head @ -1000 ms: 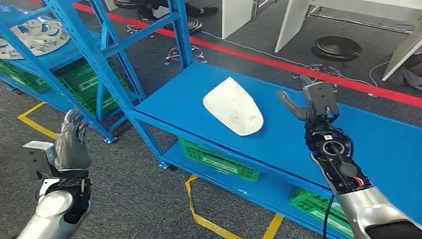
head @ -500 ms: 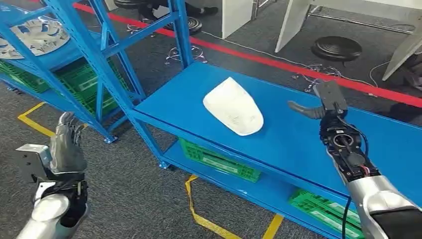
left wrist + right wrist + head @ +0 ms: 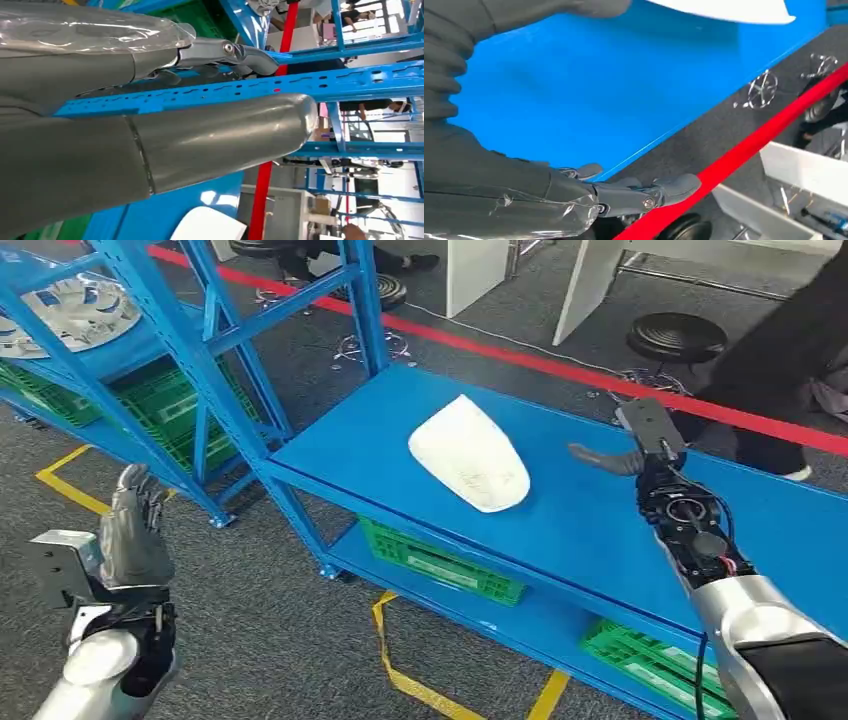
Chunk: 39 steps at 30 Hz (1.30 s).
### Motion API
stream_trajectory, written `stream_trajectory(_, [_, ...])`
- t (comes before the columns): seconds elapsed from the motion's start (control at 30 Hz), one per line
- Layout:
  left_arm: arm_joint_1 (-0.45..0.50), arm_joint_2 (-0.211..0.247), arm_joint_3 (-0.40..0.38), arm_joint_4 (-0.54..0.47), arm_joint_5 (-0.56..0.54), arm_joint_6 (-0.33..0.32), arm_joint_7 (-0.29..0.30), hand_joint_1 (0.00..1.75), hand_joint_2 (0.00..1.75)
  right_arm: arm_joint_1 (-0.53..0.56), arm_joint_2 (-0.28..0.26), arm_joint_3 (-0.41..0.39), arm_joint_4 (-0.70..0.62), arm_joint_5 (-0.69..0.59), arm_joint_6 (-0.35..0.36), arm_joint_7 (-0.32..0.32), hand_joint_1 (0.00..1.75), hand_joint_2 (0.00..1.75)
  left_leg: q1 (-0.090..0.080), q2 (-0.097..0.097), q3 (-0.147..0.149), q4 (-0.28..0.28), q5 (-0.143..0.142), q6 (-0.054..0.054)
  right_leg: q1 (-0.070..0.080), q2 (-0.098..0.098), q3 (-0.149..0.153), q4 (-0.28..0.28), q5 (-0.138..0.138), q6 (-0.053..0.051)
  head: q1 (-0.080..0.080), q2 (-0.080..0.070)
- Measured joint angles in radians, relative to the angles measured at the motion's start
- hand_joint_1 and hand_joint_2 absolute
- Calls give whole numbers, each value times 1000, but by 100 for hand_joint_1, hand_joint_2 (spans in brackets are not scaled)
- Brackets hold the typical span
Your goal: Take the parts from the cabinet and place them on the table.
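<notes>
Both our hands empty: right hand (image 3: pixel 640 445) fingers (image 3: pixel 644 192) spread above worktop (image 3: pixel 590 520), beside white part (image 3: pixel 468 455); left hand (image 3: pixel 133 525) fingers apart, well off worktop. White part lies flat mid-worktop, near cabinet (image 3: pixel 200 330).

We see a blue counter (image 3: pixel 600 530) with one white part (image 3: pixel 468 453) lying flat on it (near its left end); green crates (image 3: pixel 440 562) sit on its lower shelf.

Bright, even light — soft shadows, perhaps slight blur in the close wrist views.
</notes>
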Motion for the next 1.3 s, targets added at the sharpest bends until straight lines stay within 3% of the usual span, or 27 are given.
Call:
stream_trajectory(0.17, [0,0,0,0,7,3,-12,0,0,-33,6,19,61,-42,8,-73,0,0,0,-1,0,0,0,0,0,-1,0,0,0,0,0,0])
stream_trajectory(0.27, [0,0,0,0,11,9,-15,0,0,-34,9,25,65,-43,-9,-80,0,0,0,-2,-1,0,0,0,0,-2,0,0,0,1,0,0])
stream_trajectory(0.3, [0,0,0,0,11,9,-15,0,0,-34,10,26,66,-46,-13,-80,0,175,0,-2,-1,0,0,0,0,-2,0,0,0,1,0,0])
stream_trajectory(0.43, [-1,0,0,0,14,9,-18,0,0,-37,11,27,79,-58,-2,-67,0,175,0,-2,-1,0,0,0,0,-2,0,0,-1,1,0,0])
stream_trajectory(0.57, [-7,0,0,0,21,1,-24,0,0,-72,16,43,135,-80,124,-43,0,175,0,-2,-1,0,0,0,0,-2,0,0,0,1,0,0])
stream_trajectory(0.87, [-20,-2,-1,6,31,-13,-37,0,0,-161,27,68,279,-168,300,2,0,175,0,-3,-1,1,0,0,0,-2,0,0,0,1,0,0])
stream_trajectory(1.3, [-29,-3,-1,11,32,-14,-40,0,0,-189,27,69,372,-182,320,9,0,175,0,-3,-1,1,0,0,0,-2,0,0,-1,1,0,0])
